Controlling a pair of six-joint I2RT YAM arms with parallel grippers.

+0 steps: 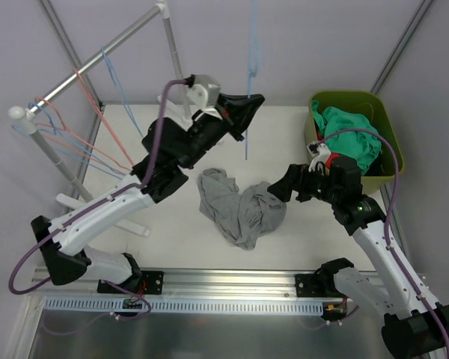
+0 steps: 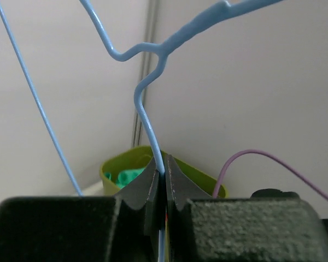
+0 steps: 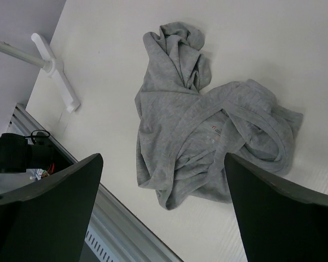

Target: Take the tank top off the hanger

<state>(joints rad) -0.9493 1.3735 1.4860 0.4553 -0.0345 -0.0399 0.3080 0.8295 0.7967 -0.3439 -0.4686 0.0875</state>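
The grey tank top lies crumpled on the white table, off the hanger; it also shows in the right wrist view. The light blue wire hanger hangs upright above the table's back. My left gripper is shut on the hanger's wire, and the left wrist view shows the wire pinched between the jaws. My right gripper is open and empty, just right of and above the tank top; its fingers frame the cloth.
A green bin holding teal cloth stands at the back right. A white rack with a rail and several wire hangers stands at the left; its foot rests on the table.
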